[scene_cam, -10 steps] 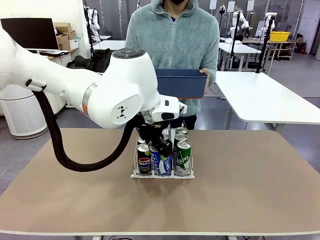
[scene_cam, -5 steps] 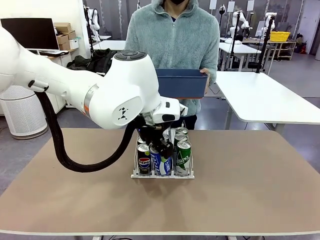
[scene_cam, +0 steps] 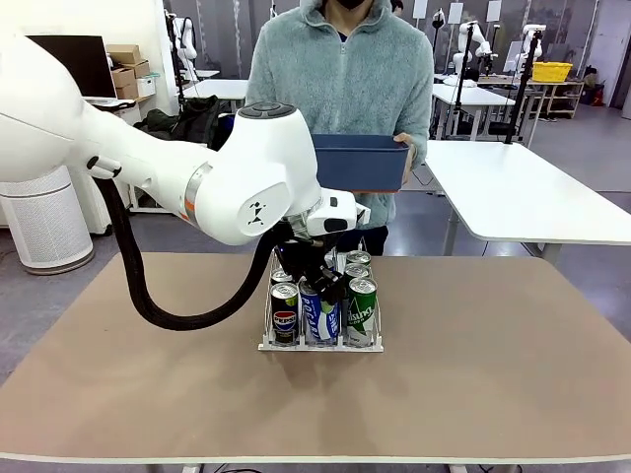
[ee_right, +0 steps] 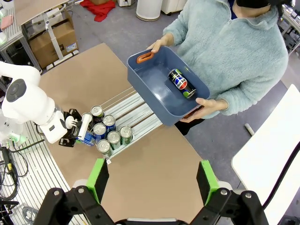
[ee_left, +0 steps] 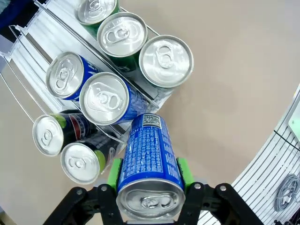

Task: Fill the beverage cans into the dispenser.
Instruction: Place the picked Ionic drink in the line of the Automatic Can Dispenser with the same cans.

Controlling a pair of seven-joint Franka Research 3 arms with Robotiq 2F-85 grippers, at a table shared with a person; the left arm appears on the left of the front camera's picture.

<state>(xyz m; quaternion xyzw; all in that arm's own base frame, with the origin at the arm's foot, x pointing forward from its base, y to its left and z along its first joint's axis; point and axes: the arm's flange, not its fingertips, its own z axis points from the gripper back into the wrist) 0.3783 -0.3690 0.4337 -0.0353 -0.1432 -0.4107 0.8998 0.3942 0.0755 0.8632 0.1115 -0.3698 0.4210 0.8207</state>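
My left jaws are closed on a blue can [ee_left: 149, 157], with one green pad [ee_left: 114, 172] pressed flat against each side of its upper half. The can's long axis runs along my fingers. Its silver top with the pull tab faces back at my wrist, and its base points away, down toward the front end of the rack [ee_left: 29, 49]. Seen from the front it stands nearly upright, leaning a little, at the mouth of the middle lane. I cannot tell whether its base touches the rack floor. It is a slim, smooth aluminium cylinder, glossy blue with fine white print and a small square code near the base.

The rack sits in the middle of the tan bench [scene_cam: 473, 384]. It is a low white plastic tray with thin upright dividers that make three lanes running toward the person [ee_right: 234, 42]. Seven cans stand upright in it, round silver tops up. Three green cans [ee_left: 165, 61] fill the lane on my right, and two blue cans [ee_left: 105, 97] stand in the middle lane just beyond the one I hold. Two dark Pepsi cans [ee_left: 80, 161] stand in the lane on my left.

My right jaws hang high above the bench, spread wide, their green pads [ee_right: 97, 179] well apart with nothing between them. Below, the person at the far side holds a dark blue plastic tub [ee_right: 157, 93] in both hands. One dark can [ee_right: 180, 83] lies on its side inside, its long axis slanting across the tub floor.
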